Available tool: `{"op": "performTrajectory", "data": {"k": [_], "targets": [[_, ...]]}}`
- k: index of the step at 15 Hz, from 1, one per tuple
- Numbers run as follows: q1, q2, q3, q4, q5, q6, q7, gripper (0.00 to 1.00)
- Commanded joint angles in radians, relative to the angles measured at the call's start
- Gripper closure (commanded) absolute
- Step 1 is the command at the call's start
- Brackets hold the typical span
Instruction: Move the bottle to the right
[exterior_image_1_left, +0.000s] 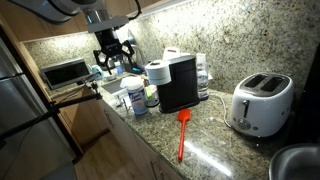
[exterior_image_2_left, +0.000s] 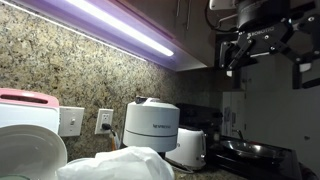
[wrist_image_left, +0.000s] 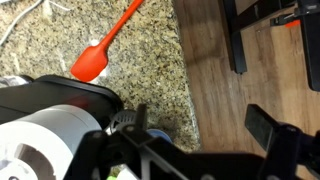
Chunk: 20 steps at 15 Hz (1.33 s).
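Note:
The bottle (exterior_image_1_left: 135, 96) is white with a blue-and-white label and stands on the granite counter (exterior_image_1_left: 210, 150), left of the black appliance (exterior_image_1_left: 178, 84). My gripper (exterior_image_1_left: 113, 50) hangs open and empty in the air above and to the left of the bottle, apart from it. It also shows high up in an exterior view (exterior_image_2_left: 262, 45). In the wrist view the open fingers (wrist_image_left: 200, 120) frame the counter edge and the wood floor. A small blue patch (wrist_image_left: 155, 133) shows by one finger; I cannot tell what it is.
A clear water tank (exterior_image_1_left: 157, 71) stands behind the appliance, a small partly green container (exterior_image_1_left: 151, 98) beside the bottle. An orange spatula (exterior_image_1_left: 183, 135) lies in front, also in the wrist view (wrist_image_left: 105, 50). A white toaster (exterior_image_1_left: 259, 104) stands at the right. A microwave (exterior_image_1_left: 66, 72) stands far left.

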Motion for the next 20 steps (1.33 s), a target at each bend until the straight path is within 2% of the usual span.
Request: {"op": "performTrajectory", "data": {"k": [1, 5, 7, 14, 16, 20], "targets": [[0.012, 0.066, 0.025, 0.072, -0.060, 0.000, -0.107, 0.00], [0.019, 0.115, 0.042, 0.102, -0.119, 0.065, -0.198, 0.00], [0.023, 0.143, 0.049, 0.118, -0.113, 0.102, -0.222, 0.00], [0.025, 0.211, 0.050, 0.162, -0.046, 0.381, -0.008, 0.00], [0.021, 0.230, 0.042, 0.180, -0.043, 0.395, 0.060, 0.00], [-0.003, 0.277, 0.047, 0.230, 0.050, 0.265, 0.074, 0.00]]}}
